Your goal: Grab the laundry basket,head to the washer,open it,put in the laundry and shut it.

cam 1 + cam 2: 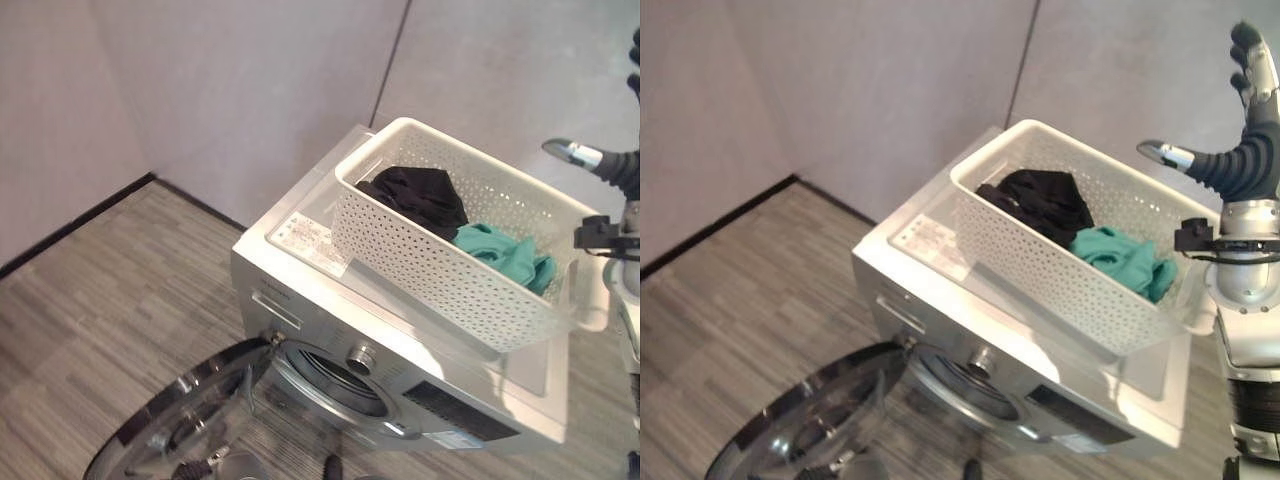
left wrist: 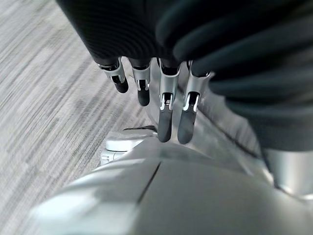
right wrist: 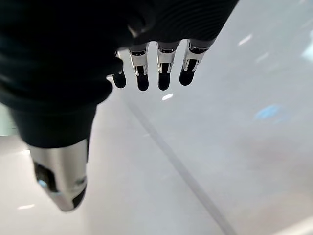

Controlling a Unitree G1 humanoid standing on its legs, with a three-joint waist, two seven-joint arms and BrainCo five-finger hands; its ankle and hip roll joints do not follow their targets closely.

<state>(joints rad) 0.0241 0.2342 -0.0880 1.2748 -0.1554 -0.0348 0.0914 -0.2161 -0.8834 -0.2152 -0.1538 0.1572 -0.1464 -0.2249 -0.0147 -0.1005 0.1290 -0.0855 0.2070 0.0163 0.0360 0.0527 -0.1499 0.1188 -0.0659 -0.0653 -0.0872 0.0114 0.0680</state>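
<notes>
- We see the white laundry basket sitting on top of the washer, toward its right rear corner.
- A black garment and a teal garment lie inside the basket.
- The washer door hangs open over the floor.
- Our right robot hand is raised beside the basket, fingers straight, holding nothing.
- Our left robot hand hangs with fingers relaxed and apart, empty.

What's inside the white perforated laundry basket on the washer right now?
The white perforated plastic basket holds a crumpled black garment and, beside it, a teal garment. The basket sits on the silver washing machine. Anything beneath the two garments is covered.
</notes>
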